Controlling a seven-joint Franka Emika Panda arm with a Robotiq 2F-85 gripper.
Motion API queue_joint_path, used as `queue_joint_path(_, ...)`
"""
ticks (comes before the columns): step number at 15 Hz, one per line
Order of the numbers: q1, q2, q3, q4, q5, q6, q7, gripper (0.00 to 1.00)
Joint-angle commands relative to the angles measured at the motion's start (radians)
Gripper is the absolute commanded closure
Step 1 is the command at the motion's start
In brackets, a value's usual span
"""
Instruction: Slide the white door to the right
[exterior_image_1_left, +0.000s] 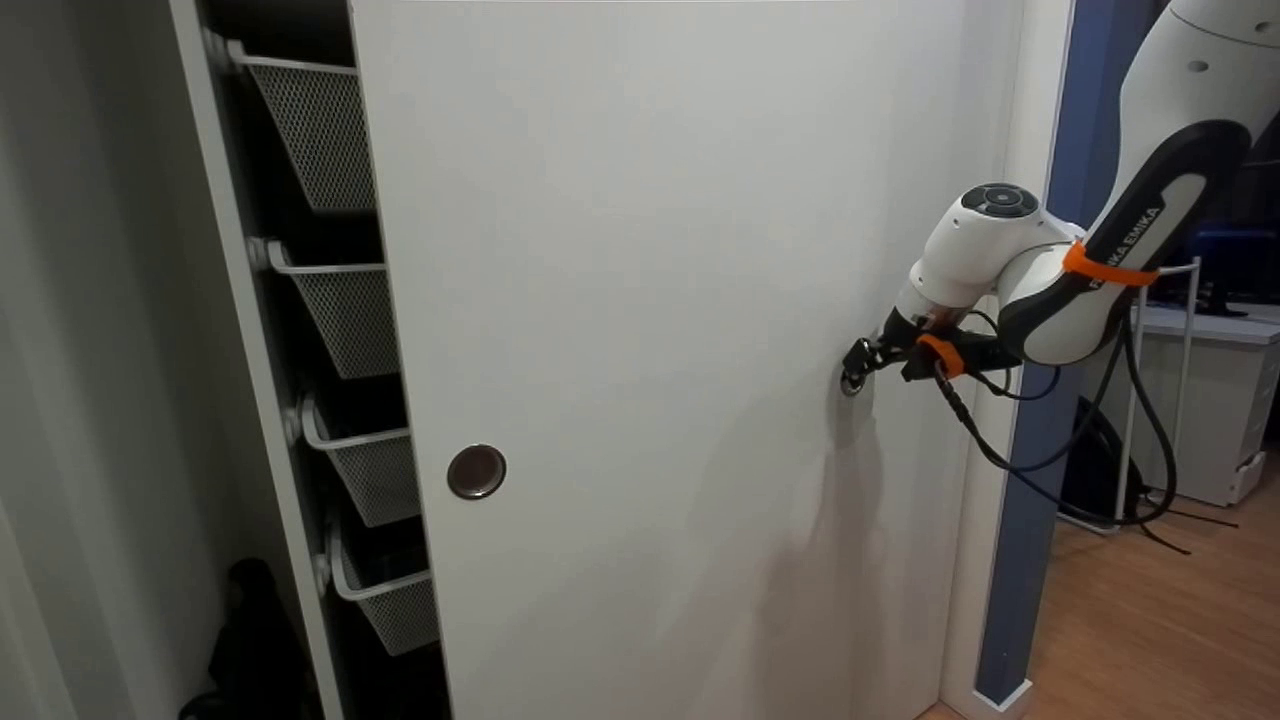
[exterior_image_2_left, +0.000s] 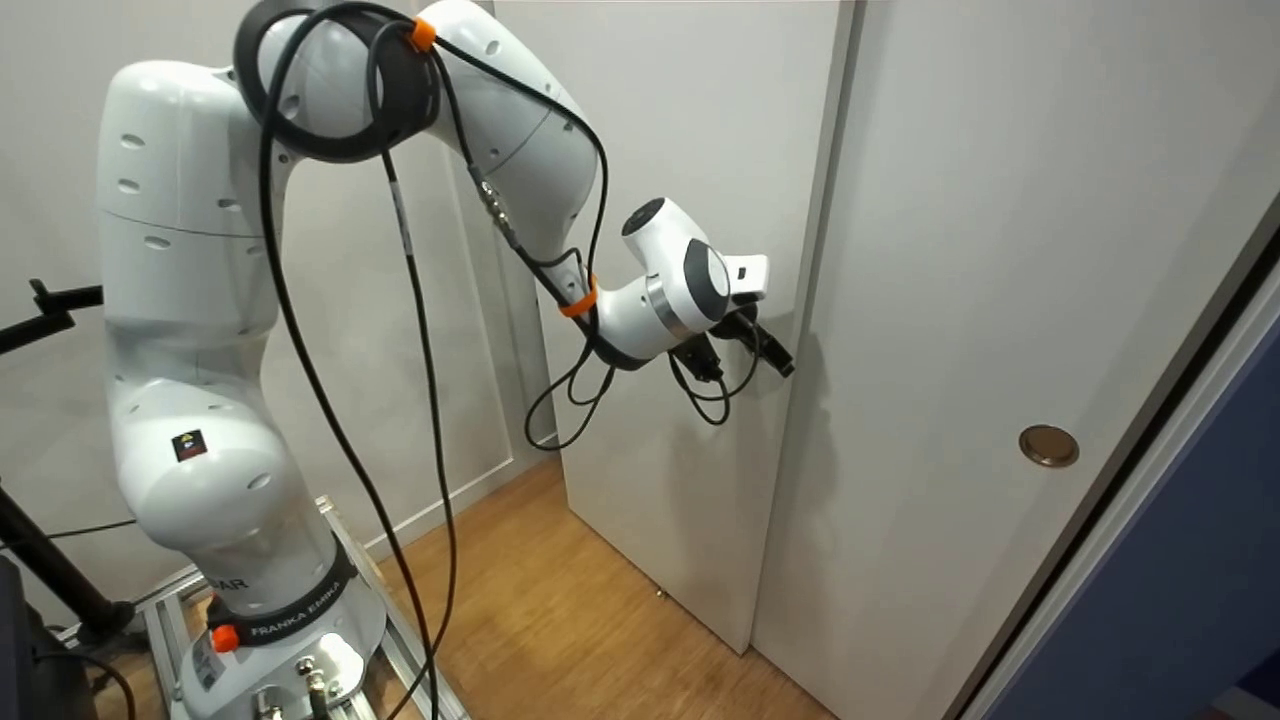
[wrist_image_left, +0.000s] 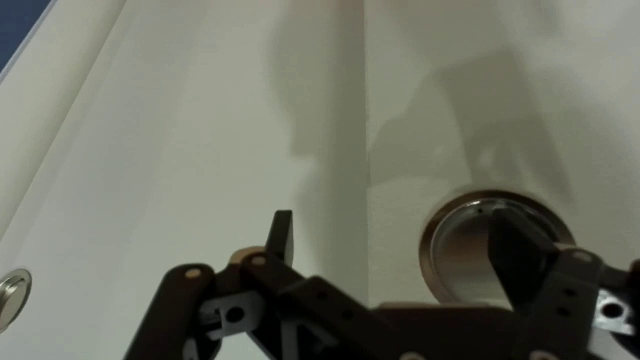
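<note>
Left in an exterior view: four stacked white wire-mesh drawers (exterior_image_1_left: 345, 318), right ends hidden by left edge of the tall, flat white door (exterior_image_1_left: 640, 300). Dark round recessed pull (exterior_image_1_left: 476, 471) near that edge. By door's right edge, black two-fingered gripper (wrist_image_left: 392, 216): fingers wide apart, nothing gripped, one over a round metal-rimmed pull (wrist_image_left: 465, 265), contact unclear. Farther right, flat white panel (exterior_image_2_left: 930, 320), then blue wall (exterior_image_2_left: 1170, 590).

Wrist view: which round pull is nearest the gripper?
The pull on the right: the gripper partly hides it. The other pull, at the picture's left edge, is unobstructed.
</note>
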Motion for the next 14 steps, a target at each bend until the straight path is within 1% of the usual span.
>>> queue_joint_path(1, -0.025, 0.036, 0.017, 0.041, 0.02, -0.023, -0.026, 0.0)
queue_joint_path(3, -0.024, 0.045, -0.003, 0.061, 0.013, -0.03, -0.012, 0.0)
queue_joint_path(9, -0.04, 0.039, -0.013, 0.072, 0.021, -0.037, 0.0, 0.0)
queue_joint_path(14, -0.084, 0.05, -0.016, 0.073, 0.065, -0.033, 0.009, 0.0)
